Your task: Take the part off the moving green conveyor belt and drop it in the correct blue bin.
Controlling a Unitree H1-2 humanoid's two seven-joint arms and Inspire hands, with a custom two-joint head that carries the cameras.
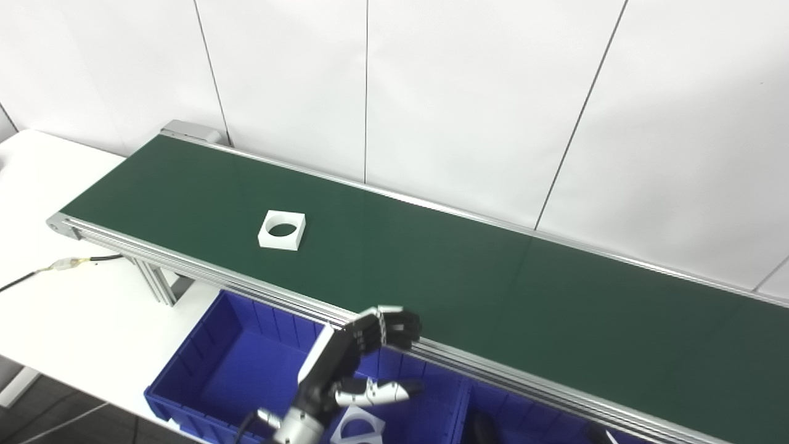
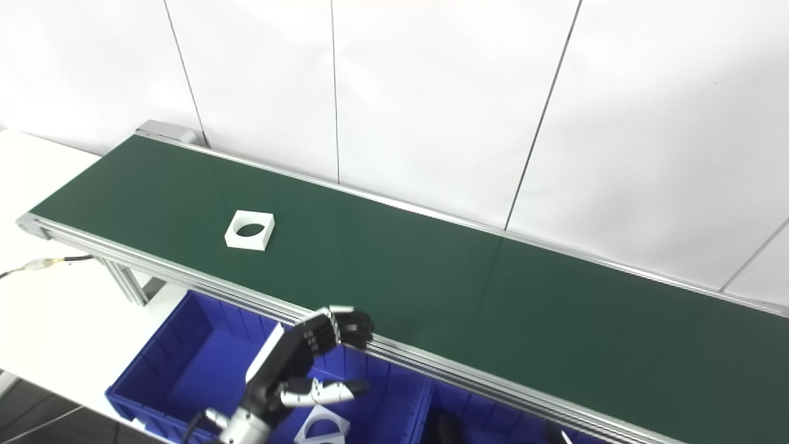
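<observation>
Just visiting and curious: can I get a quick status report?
Left hand open, above the blue bin. Right hand barely in view. White square part on the green belt, untouched. Nothing between hand and part.

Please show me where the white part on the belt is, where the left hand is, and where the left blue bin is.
part (image 1: 282, 230), left eye view, on its front rim.
left hand (image 1: 357, 361), left eye view, on the palm.
bin (image 1: 246, 376), left eye view, on its bare floor.

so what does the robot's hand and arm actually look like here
The left hand shows most: black segmented fingers with black tips, a white panel across its back, a white-and-black thumb. It sits on a silver metal wrist with a dark cable beside it. The right hand is mostly out of view.
</observation>
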